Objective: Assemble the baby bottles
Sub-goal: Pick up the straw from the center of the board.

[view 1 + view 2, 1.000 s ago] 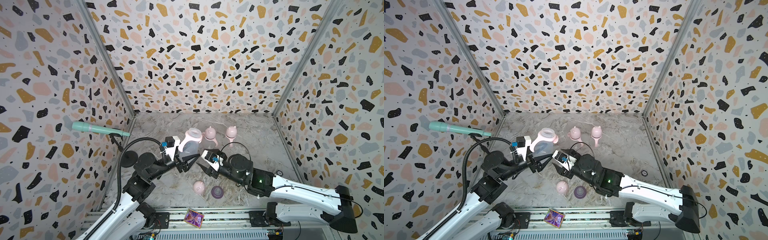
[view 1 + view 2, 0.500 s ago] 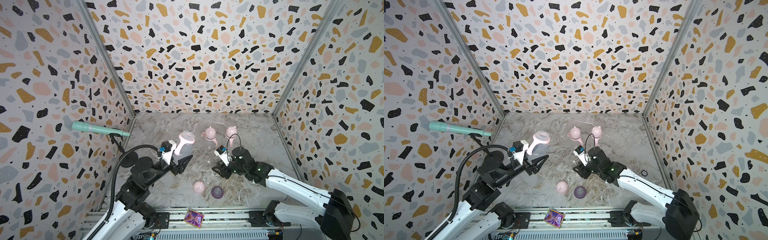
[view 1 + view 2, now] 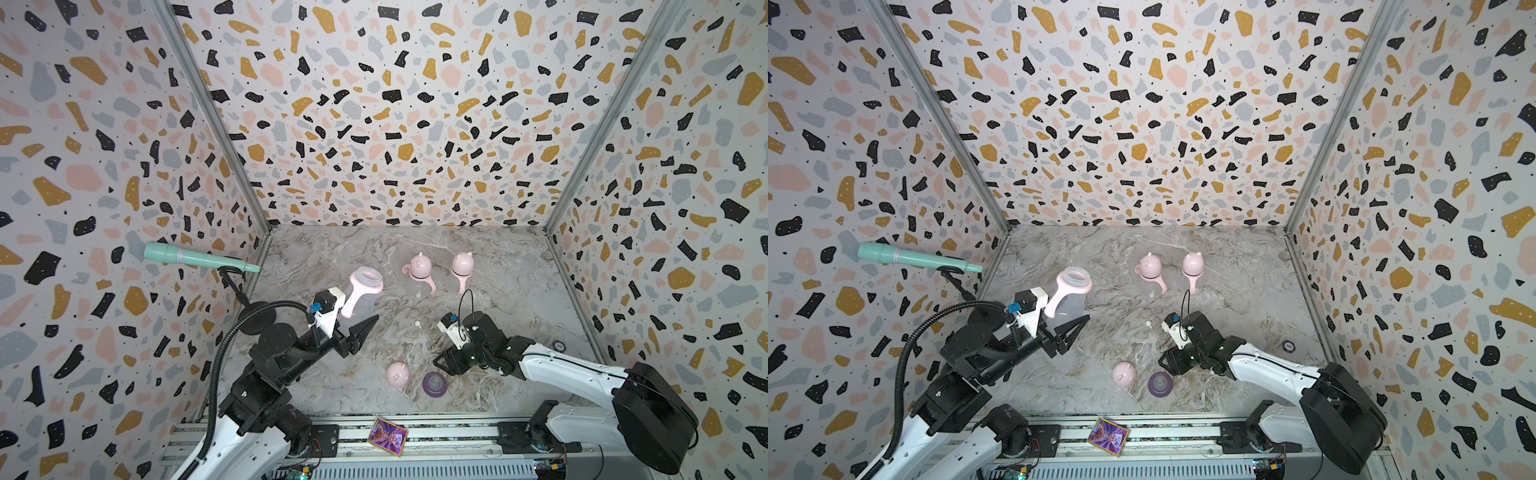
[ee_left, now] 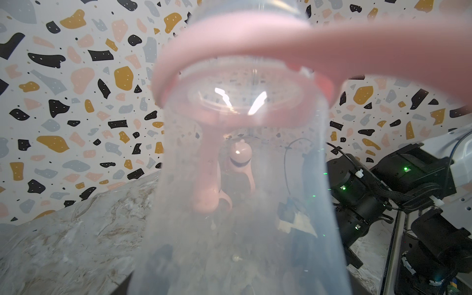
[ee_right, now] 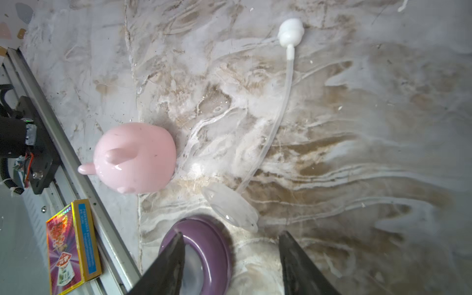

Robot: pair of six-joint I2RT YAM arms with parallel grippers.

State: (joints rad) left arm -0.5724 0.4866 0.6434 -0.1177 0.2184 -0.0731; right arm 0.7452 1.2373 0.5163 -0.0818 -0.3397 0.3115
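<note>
1. Both top views: left gripper (image 3: 360, 316) was clamped on the open bottle (image 3: 365, 284), which was lifted clear of the marble tabletop (image 3: 498, 270) with its neck tilted up and away.
2. Pink dome cap (image 3: 397, 375) lay just left of the purple teat ring (image 3: 434, 384), near the front rail (image 3: 457, 428).
3. Right wrist view: right gripper (image 5: 231, 233) was empty, jaws moderately apart. The ring sat flat and off-centre, under one jaw only.
4. Judgement: the right arm was nearer and needed to shift sideways over the ring before closing.

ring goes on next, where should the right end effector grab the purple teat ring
Grip the purple teat ring across its outer rim, straight down from above: it lies flat on the table, low and round. The open right end effector hangs off-centre, to one side of it.
</note>
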